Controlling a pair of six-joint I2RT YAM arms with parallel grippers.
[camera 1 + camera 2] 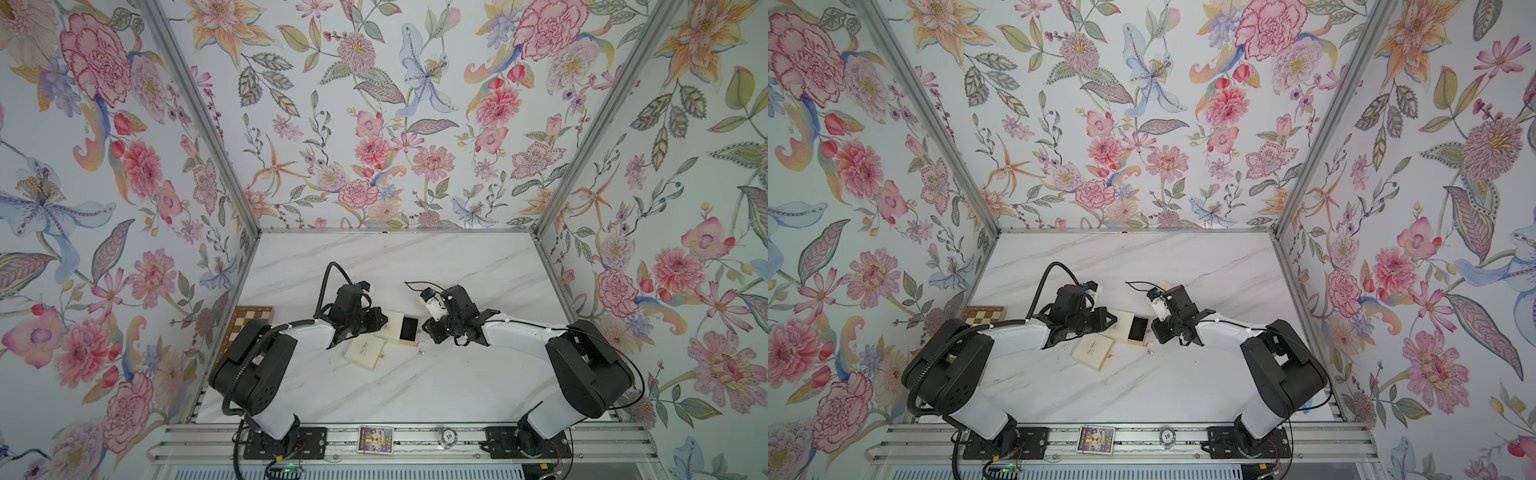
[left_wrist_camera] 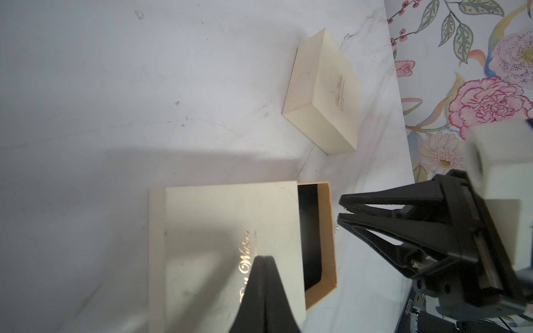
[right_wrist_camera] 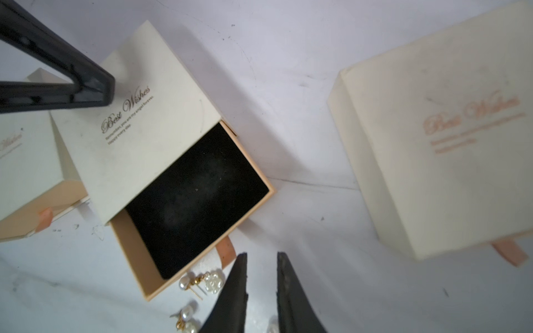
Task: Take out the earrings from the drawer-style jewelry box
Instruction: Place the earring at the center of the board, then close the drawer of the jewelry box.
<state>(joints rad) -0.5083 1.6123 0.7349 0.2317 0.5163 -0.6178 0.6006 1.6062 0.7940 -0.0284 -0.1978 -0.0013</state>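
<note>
The drawer-style jewelry box (image 3: 144, 135) is a cream sleeve printed "Best Wishes", seen in both top views (image 1: 392, 326) (image 1: 1121, 326). Its tan drawer (image 3: 199, 199) is pulled out and the black lining is bare. Pearl-and-gold earrings (image 3: 209, 281) lie on the marble just outside the drawer's end, with another pair (image 3: 187, 315) beside them; in a top view they are small glints (image 1: 420, 351). My left gripper (image 2: 264, 256) is shut, its tips moving above the sleeve's top. My right gripper (image 3: 262, 255) hovers open beside the earrings, nothing between its tips.
A second closed cream box (image 1: 365, 352) lies just in front of the open one. A third box (image 3: 432, 158) sits farther back. A chessboard (image 1: 249, 320) is at the left wall. A card (image 1: 375, 439) and a chip (image 1: 449, 435) lie on the front rail.
</note>
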